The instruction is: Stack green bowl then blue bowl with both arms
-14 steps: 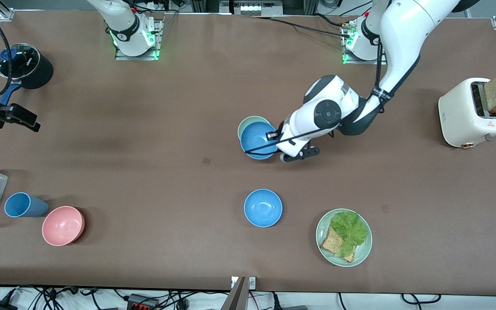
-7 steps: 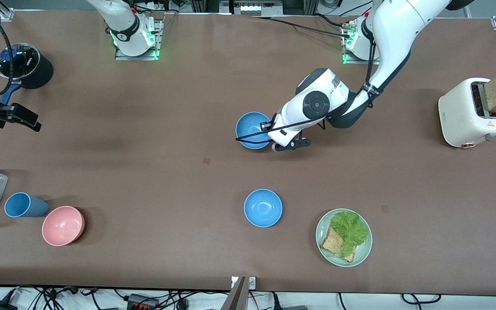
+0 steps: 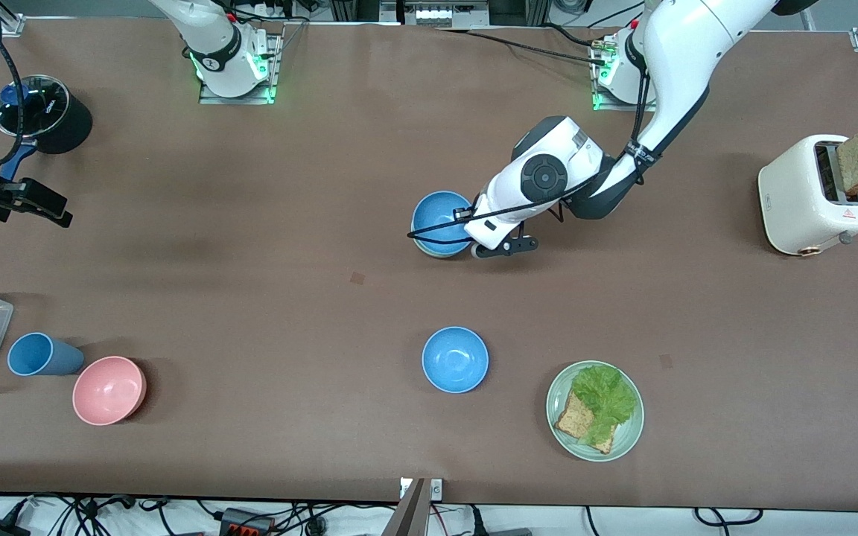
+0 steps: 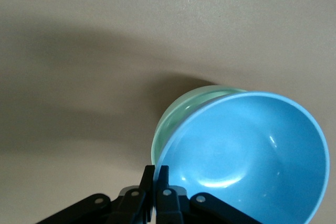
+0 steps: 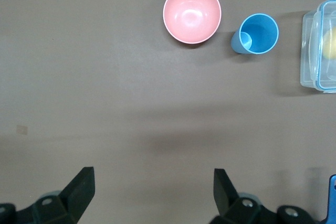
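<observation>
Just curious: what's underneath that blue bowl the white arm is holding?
A green bowl sits under the blue bowl, only its rim showing. Its inside is covered. The left gripper pinches the blue bowl's rim.

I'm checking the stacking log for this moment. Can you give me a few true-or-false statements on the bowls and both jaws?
1. The blue bowl sits in the green bowl. True.
2. The left gripper has its jaws shut on the blue bowl's rim. True.
3. The right gripper holds the pink bowl. False: its jaws are open and empty, high over the table.
4. The second blue bowl sits on the plate. False: it stands on the table beside it.
</observation>
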You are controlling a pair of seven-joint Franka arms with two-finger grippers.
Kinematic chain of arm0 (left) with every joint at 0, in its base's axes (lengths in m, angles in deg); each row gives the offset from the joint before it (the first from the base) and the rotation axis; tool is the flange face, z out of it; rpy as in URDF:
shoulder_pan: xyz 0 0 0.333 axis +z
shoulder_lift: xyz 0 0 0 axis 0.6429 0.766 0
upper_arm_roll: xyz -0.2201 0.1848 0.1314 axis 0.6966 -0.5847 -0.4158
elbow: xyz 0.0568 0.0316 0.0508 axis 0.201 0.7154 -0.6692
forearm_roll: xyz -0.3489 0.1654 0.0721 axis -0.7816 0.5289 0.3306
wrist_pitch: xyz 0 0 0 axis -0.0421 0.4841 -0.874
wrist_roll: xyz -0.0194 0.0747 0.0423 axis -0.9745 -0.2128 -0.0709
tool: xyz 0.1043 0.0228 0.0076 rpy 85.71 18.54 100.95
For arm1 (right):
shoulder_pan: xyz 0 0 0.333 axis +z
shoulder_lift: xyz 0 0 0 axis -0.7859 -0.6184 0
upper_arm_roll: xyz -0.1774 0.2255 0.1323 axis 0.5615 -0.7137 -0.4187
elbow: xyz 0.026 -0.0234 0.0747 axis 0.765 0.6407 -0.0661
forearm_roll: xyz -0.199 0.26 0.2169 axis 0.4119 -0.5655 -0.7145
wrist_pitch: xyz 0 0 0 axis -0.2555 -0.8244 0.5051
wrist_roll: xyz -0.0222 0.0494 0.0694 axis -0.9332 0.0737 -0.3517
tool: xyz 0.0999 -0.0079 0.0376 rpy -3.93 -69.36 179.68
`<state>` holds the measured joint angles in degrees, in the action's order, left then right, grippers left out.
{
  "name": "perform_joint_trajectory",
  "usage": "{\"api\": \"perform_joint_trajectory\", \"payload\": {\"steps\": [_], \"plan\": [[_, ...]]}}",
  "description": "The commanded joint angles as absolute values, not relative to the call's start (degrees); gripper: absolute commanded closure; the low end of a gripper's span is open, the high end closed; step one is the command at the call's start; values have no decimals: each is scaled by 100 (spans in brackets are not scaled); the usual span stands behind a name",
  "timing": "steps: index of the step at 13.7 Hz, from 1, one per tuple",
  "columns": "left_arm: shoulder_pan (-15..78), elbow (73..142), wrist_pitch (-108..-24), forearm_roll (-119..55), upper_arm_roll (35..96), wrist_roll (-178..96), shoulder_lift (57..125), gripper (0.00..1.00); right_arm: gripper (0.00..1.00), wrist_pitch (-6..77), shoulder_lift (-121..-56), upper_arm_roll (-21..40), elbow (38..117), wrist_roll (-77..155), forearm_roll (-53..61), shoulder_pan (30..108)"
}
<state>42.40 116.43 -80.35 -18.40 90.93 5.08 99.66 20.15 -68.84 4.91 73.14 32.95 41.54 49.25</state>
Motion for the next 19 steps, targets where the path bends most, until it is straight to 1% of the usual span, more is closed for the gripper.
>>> {"api": "perform_joint_trajectory", "payload": {"steps": [1,4,6,7,9,12,14,15,16,17,19], "plan": [[4229,11799,-8171,-1731,9071,569,9804,95,0,1911,-6903,426,7224,3378,4203,4890],[4247,11773,-8127,-1731,9080,682,9795,70,0,1911,-6911,426,7224,3378,4203,4882],[4238,11747,-8119,-1740,9080,797,9786,63,0,1911,-6911,426,7224,3378,4195,4890],[4281,11729,-8066,-1740,9097,815,9760,63,0,1911,-6911,426,7233,3378,4195,4890],[4334,11432,-7542,-1740,9123,841,9734,62,0,1911,-6920,426,7224,3361,4195,4890],[4510,10563,-6426,-1757,9132,772,9734,59,0,1920,-6911,426,7224,3352,4186,4864],[4633,10035,-5749,-1766,9132,727,9742,47,0,1920,-6911,426,7224,3352,4186,4864],[4686,9798,-5484,-1766,9132,579,9742,33,0,1920,-6911,426,7224,3352,4186,4864],[4756,9622,-5299,-1766,9132,360,9742,7,0,1920,-6911,426,7224,3352,4177,4873],[4843,9455,-5167,-1766,9132,141,9742,0,0,1938,-6911,426,7224,3352,4177,4873],[5028,9156,-4947,-1757,9124,-151,9742,0,0,1929,-6911,426,7224,3343,4168,4873]]}}
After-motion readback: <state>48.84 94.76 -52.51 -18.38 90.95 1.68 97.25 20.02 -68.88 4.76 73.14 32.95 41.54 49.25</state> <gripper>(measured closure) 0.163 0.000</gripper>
